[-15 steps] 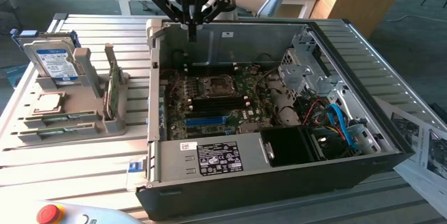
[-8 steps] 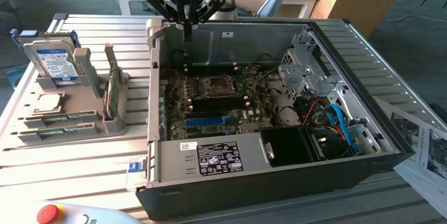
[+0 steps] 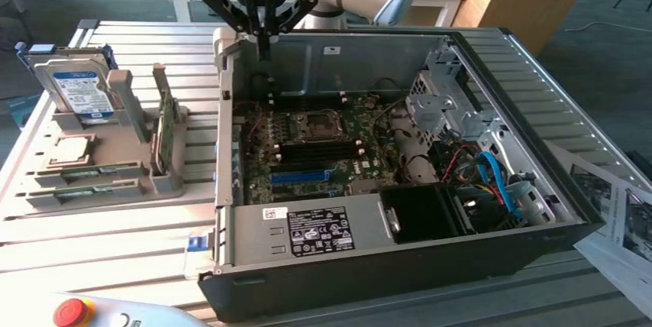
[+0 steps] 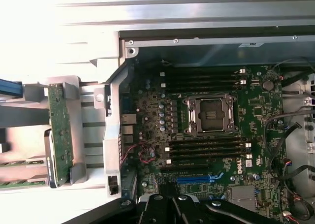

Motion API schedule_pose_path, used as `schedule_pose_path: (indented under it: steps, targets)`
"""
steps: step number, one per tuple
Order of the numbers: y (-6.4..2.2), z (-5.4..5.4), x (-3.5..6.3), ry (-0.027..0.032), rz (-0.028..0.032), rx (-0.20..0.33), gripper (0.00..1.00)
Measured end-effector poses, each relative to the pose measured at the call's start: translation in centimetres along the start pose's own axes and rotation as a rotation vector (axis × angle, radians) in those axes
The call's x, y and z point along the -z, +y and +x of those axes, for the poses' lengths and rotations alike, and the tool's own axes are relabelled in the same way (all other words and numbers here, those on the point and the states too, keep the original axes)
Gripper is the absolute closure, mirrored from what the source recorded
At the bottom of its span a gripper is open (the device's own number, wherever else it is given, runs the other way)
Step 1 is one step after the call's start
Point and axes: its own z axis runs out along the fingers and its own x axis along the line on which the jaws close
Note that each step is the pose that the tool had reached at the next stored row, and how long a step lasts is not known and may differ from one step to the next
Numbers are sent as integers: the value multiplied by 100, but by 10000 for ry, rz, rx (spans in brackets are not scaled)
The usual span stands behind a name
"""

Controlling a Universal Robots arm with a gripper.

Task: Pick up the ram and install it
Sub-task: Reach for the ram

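Claw [image 3: 264, 50] is pressed together with nothing between its fingers. In the exterior view it hangs over the far corner of the open computer case [image 3: 408, 270], at about eleven o'clock of the case. The tips sit just above the case's side wall [image 3: 223, 136]. That's the edge I'm watching: a tall metal lip standing between the claw and the grey holder [image 3: 133, 182].

The ram [image 3: 90, 169] stands on its long edge in that holder, at nine o'clock from the case and well apart from the claw. A like green stick [image 3: 82, 190] stands just beside it at its six o'clock. It's hemmed in: a hard drive [image 3: 76, 90] stands upright at twelve o'clock of it. A broader green card [image 3: 163, 140] stands on edge at three o'clock, between the ram and the case wall. The slatted worktop [image 3: 122, 258] lies bare at six o'clock of the holder, down to a red stop button [image 3: 69, 312].

Inside the case, room is open over the motherboard [image 3: 305, 151]. It's tighter at three o'clock, with the drive cage [image 3: 438, 109] and blue cables [image 3: 494, 174]. The power supply [image 3: 305, 231] boxes in six o'clock.

The wrist view gives me the board plainly: the CPU socket [image 4: 210, 114] has black memory slots [image 4: 204, 77] on either side, and I see nothing seated in them. A blue slot [image 4: 197, 178] sits near the claw's fingers.
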Motion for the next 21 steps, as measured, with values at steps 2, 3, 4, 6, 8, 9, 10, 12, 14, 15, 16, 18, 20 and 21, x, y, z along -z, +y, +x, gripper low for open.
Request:
schedule_pose_path:
  steps: [2,3,4,6,8,9,10,12,14,15,16,18,20,21]
  targets:
    - [-1,31,0,0,0,1,89]
    - [0,47,0,1,-1,1,89]
    - [0,63,1,1,0,1,89]
    - [0,93,1,4,0,0,89]
    - [1,123,2,6,0,0,89]
    - [1,138,3,8,1,0,89]
    - [1,155,3,9,1,0,89]
    - [2,186,3,10,1,1,89]
    - [2,217,4,12,1,1,89]
    - [2,233,4,13,1,1,89]
    - [2,249,4,14,1,1,89]
    - [2,283,5,16,1,-1,89]
    - [3,314,6,18,1,0,89]
    - [3,331,6,19,1,0,89]
